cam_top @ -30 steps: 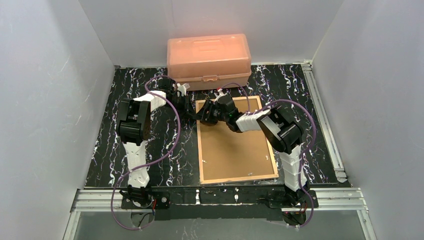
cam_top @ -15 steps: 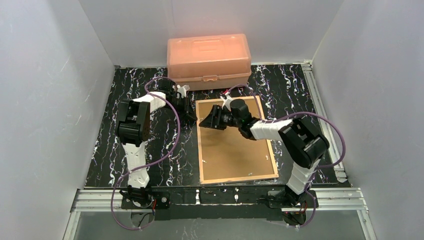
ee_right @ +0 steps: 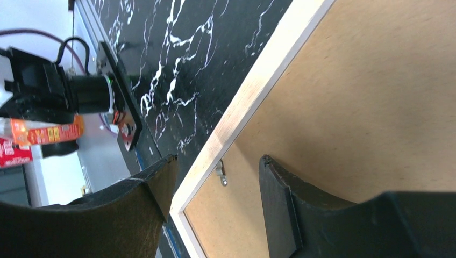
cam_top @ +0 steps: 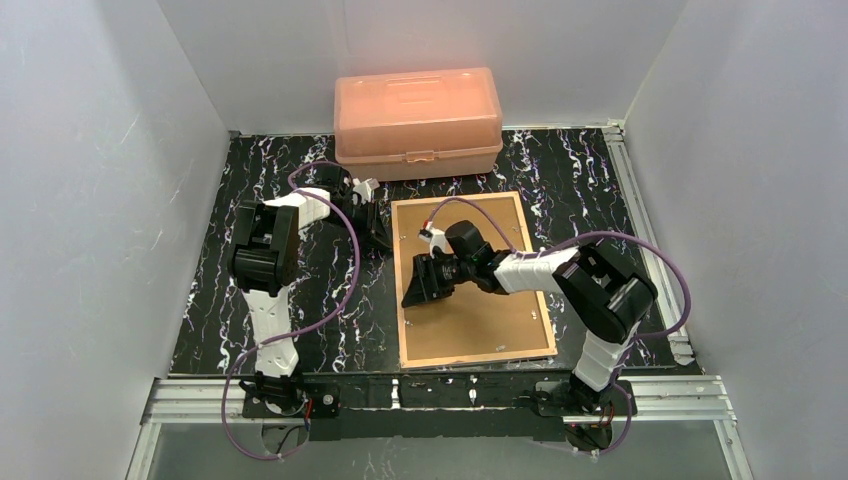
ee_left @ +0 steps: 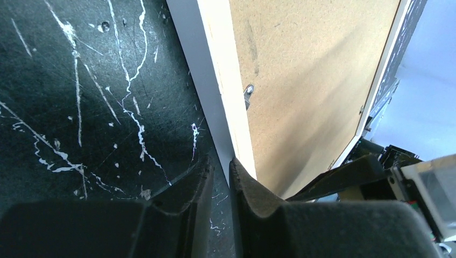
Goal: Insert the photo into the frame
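**mk:** What's the right gripper (ee_right: 218, 161) doing here?

**jo:** It's hanging wide open with nothing in it. In its wrist view the two fingers are straddling the left rail of the frame (cam_top: 480, 358), low in the picture. There's a little metal tab (ee_right: 221, 174) sitting right between them. Neither finger seems to be touching wood.

**mk:** And the left gripper (ee_left: 220, 164)?

**jo:** The jaws are sitting nearly together, just a thin slit, right at the frame's outer edge at the bottom middle of its own view. I can't tell if it's pinching the rail or only resting beside it.

**mk:** Where's everything lying?

**jo:** The frame is lying back-up in the middle of the top view, on the black table (cam_top: 580, 170). A brown board (cam_top: 480, 320) is filling it, and an orange box (cam_top: 418, 120) is sitting above it at the back. The photo isn't showing in any view, so no idea whether it's hiding under the board.

**mk:** How's it going to handle?

**jo:** I'm guessing light and stiff, but with skinny rails, and probably skating around on that smooth top. I'd be gripping across a rail near a corner, one arm pinning it while the other is working the tabs. The board is looking thin, so it's likely bending if lifted from one edge. The photo being paper, I'm expecting floppy and easy to crease, so I'd be holding it by an edge.
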{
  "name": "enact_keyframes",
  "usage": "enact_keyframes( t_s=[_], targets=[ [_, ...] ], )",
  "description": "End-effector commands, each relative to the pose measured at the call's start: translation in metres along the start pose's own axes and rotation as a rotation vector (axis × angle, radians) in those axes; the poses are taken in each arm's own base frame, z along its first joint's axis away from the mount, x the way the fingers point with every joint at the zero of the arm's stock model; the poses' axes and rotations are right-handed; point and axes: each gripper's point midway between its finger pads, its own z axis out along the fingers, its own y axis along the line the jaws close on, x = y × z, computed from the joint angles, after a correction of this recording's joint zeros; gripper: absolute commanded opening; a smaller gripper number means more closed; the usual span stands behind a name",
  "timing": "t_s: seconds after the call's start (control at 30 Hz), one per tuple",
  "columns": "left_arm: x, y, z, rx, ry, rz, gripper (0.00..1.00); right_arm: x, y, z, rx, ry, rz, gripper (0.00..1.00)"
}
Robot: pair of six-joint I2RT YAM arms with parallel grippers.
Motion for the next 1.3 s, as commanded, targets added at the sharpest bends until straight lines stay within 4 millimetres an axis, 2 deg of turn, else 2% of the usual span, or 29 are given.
enact_keyframes(
  t_s=[0.0,0.17,0.57,0.83,0.97,1.03,1.1,1.2,1.27],
  targets=[
    [0.002,-0.014,-0.009,0.015,-0.006,0.019,0.15,0.008,0.019,0.003,-0.067,0.064,-0.072,0.65],
    [0.000,-0.014,-0.009,0.014,-0.010,0.020,0.13,0.023,0.025,0.007,-0.087,0.120,-0.077,0.65],
    [-0.002,-0.013,-0.007,0.016,-0.014,0.012,0.12,0.037,0.032,0.020,-0.117,0.178,-0.071,0.64],
    [-0.002,-0.014,-0.008,0.014,-0.017,0.014,0.11,0.042,0.037,0.022,-0.135,0.199,-0.070,0.62],
    [-0.002,-0.014,-0.009,0.013,-0.018,0.016,0.11,0.038,0.040,0.021,-0.132,0.193,-0.078,0.62],
    [-0.002,-0.016,-0.010,0.012,-0.019,0.018,0.11,0.032,0.042,0.020,-0.119,0.186,-0.095,0.63],
    [-0.005,-0.020,-0.015,0.012,-0.025,0.032,0.12,0.015,0.046,0.018,-0.108,0.153,-0.118,0.65],
    [-0.008,-0.030,-0.031,0.016,-0.041,0.073,0.16,-0.031,0.051,0.004,-0.072,0.046,-0.143,0.71],
    [-0.006,-0.037,-0.045,0.023,-0.038,0.134,0.21,-0.069,0.046,-0.016,-0.019,-0.067,-0.136,0.76]
  ],
)
